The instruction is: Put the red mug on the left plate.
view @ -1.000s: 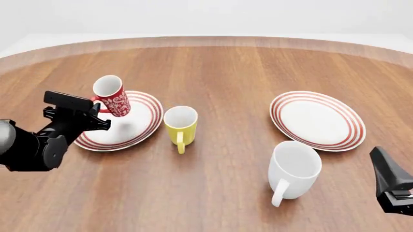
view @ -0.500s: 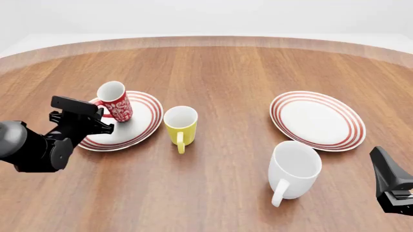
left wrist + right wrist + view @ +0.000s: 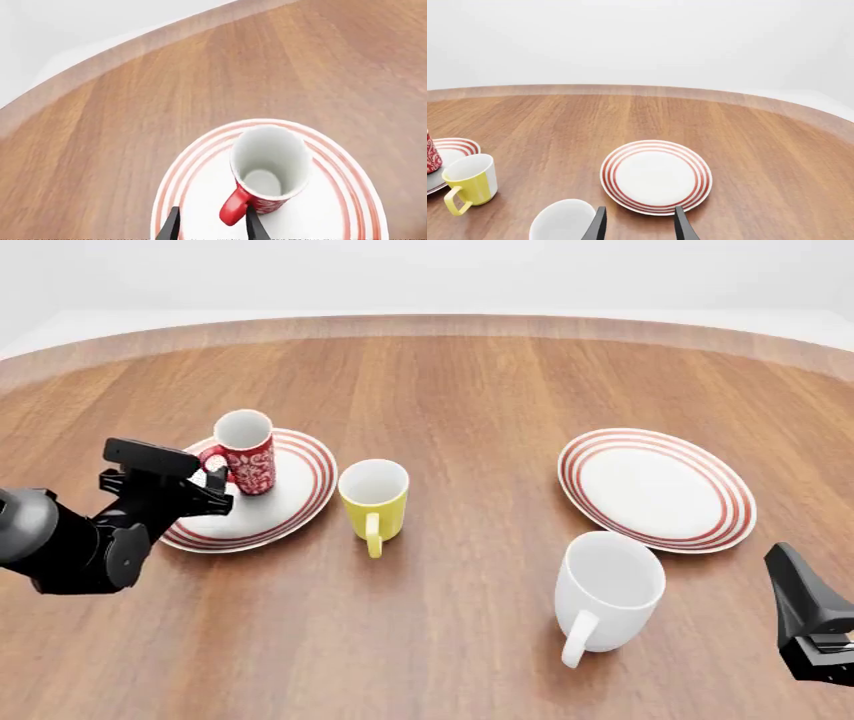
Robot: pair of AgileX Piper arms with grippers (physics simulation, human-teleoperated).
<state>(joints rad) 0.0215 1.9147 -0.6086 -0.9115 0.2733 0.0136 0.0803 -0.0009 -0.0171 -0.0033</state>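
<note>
The red mug (image 3: 246,452) stands upright on the left plate (image 3: 296,502), its handle between the left gripper (image 3: 210,227)'s parted jaws without visible contact, while the right gripper (image 3: 637,224) hangs with jaws apart above the wooden worktop (image 3: 467,400).

Small tall red mug (image 3: 246,454): red body with white floral pattern, white interior, plain red loop handle (image 3: 233,206). Round shallow white plate on the left (image 3: 302,498): white centre, several thin red concentric rings at the rim. Matching round white plate on the right (image 3: 657,488): same white ground and red rings. Plain yellow mug (image 3: 372,498): yellow outside, white inside, apparently a paler panel on one side in the right wrist view. Larger plain white mug (image 3: 609,592): white throughout. Rectangular wooden table (image 3: 467,390): warm brown grain, lighter edge band. Black gripper fingers (image 3: 172,227).
</note>
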